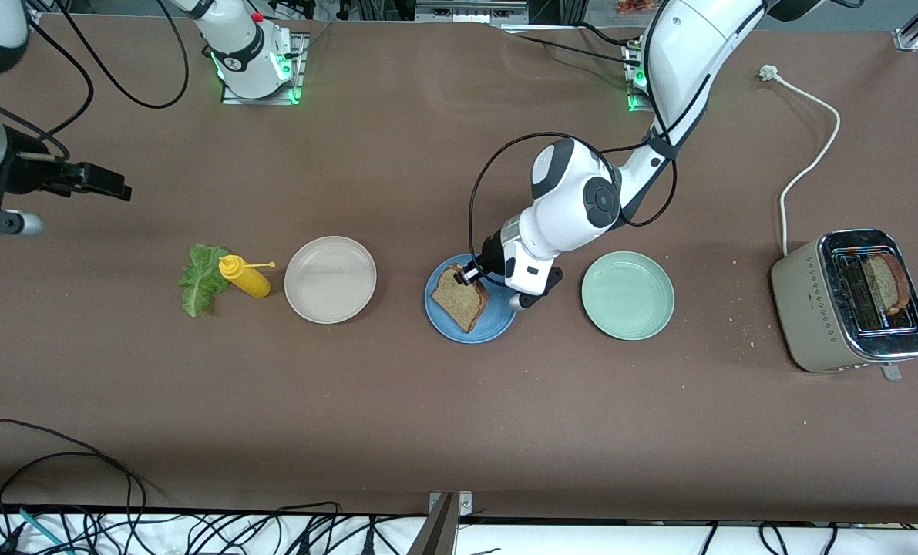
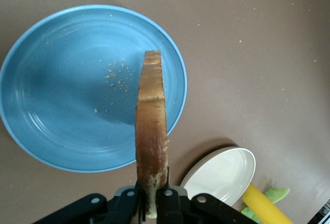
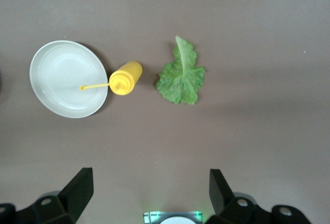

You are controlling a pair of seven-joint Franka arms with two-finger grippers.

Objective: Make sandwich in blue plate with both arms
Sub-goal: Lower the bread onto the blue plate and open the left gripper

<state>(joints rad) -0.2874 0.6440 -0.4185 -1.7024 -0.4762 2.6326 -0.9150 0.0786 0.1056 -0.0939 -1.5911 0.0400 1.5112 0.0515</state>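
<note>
Nearest the front camera, a toaster (image 1: 850, 304) sits at the left arm's end of the table with a slice of toast (image 1: 892, 283) standing in its slot and a white cord (image 1: 807, 160) trailing off toward the table edge by the arm bases. Crumbs dot the brown table (image 1: 459, 432) around it.

Near the middle of the table lies the blue plate (image 1: 497, 325), with crumbs on its surface. Over it, the left gripper (image 1: 470, 274) is clamped shut on a slice of brown bread (image 1: 460, 297); in the left wrist view the bread slice (image 2: 151, 136) is seen edge-on, pinched by its crust between the black fingers (image 2: 167, 198) and hanging above the blue plate (image 2: 67, 105). Whether the slice's lower edge touches the plate is unclear.

Beside the blue plate, toward the left arm's end, is a pale mint-green plate (image 1: 627, 295). Toward the right arm's end is a beige-white plate (image 1: 330, 278), then a yellow squeeze bottle (image 1: 244, 276) standing upright, its nozzle pointing at that plate, and just beside the bottle a lettuce leaf (image 1: 202, 277) flat on the table.

The right gripper (image 1: 92, 179) waits in the air over the right arm's end of the table, its fingers (image 3: 77, 190) spread wide with nothing between them.
</note>
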